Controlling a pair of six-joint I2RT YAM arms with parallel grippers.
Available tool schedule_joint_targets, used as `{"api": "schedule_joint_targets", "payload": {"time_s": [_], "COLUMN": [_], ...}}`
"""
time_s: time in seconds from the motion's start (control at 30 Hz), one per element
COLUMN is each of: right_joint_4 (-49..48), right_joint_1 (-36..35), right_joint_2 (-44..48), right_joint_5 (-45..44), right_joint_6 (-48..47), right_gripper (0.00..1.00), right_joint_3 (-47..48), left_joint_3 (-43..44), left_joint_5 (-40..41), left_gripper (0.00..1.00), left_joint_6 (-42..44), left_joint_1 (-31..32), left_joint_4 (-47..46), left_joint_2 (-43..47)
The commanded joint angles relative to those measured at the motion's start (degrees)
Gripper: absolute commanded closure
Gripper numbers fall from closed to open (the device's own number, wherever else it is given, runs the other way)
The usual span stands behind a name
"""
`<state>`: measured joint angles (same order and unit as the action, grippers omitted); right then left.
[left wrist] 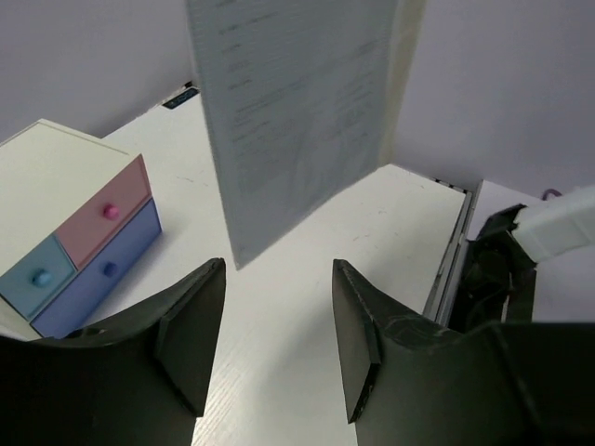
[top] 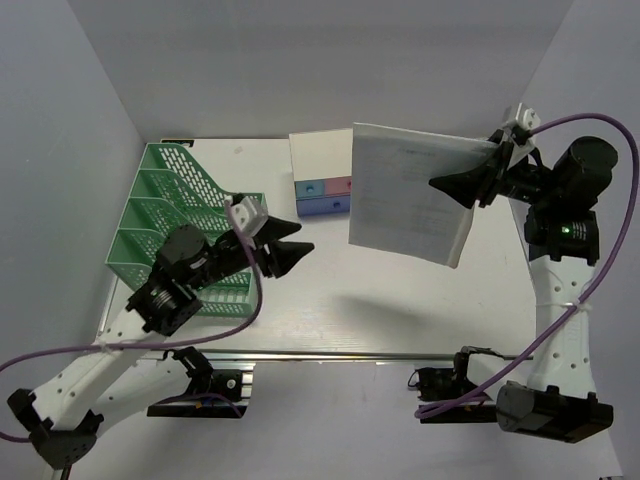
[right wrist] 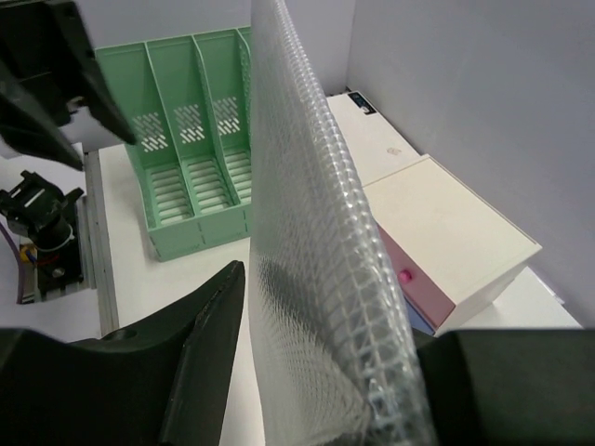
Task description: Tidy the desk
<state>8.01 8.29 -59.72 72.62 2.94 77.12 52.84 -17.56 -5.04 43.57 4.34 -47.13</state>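
Observation:
The desk [top: 400,320] is an off-white tabletop with a metal rail [top: 330,353] along its front edge. My right gripper [top: 470,188] is shut on a clear mesh document pouch [top: 410,190] with a printed sheet inside. It holds the pouch upright in the air above the right half of the desk. In the right wrist view the pouch [right wrist: 316,232] fills the gap of the right gripper [right wrist: 325,316]. My left gripper [top: 290,255] is open and empty above the desk's left middle. In the left wrist view the left gripper [left wrist: 279,269] faces the hanging pouch [left wrist: 297,102].
A green mesh file rack [top: 175,215] stands at the left, also seen in the right wrist view [right wrist: 186,139]. A small white drawer box [top: 320,175] with pink and blue drawers sits at the back centre, partly behind the pouch. Grey walls enclose the desk.

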Motion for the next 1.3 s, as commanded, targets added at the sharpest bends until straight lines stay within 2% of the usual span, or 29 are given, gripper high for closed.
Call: {"api": "schedule_joint_targets", "payload": {"time_s": [0.0, 0.2, 0.27, 0.43, 0.63, 0.9, 1.27], "right_joint_4": [-0.45, 2.0, 3.76, 6.05, 5.96, 10.09, 7.46], "right_joint_1": [-3.01, -10.93, -14.09, -21.03, -32.97, -44.22, -53.55], "right_joint_2": [-1.79, -6.71, -7.68, -12.43, -19.89, -31.4, -45.55], "right_joint_5": [-4.85, -9.51, -10.91, -14.08, -18.56, -21.73, -22.17], "right_joint_6": [-0.13, -2.68, -6.54, -9.88, -11.73, -13.66, -11.64], "right_gripper": [1.0, 1.0, 1.0, 1.0, 1.0, 1.0, 1.0], "right_joint_3": [3.64, 4.35, 4.44, 6.11, 10.58, 26.91, 47.06], "left_joint_3": [-0.54, -3.62, -3.71, -3.27, -1.6, -1.25, -0.81], "left_joint_5": [-1.42, -0.72, -0.46, 0.42, 1.65, 1.57, -0.45], "left_gripper": [0.41, 0.43, 0.45, 0.49, 0.5, 0.52, 0.54], "left_joint_6": [0.29, -1.73, -1.99, -2.78, -2.96, -5.07, -7.88], "left_joint_1": [0.55, 0.55, 0.55, -0.07, -0.07, -0.07, -0.59], "left_joint_4": [7.15, 13.84, 16.47, 20.35, 23.78, 24.75, 23.35], "left_joint_2": [7.48, 17.33, 19.0, 21.12, 22.17, 26.21, 31.4]}}
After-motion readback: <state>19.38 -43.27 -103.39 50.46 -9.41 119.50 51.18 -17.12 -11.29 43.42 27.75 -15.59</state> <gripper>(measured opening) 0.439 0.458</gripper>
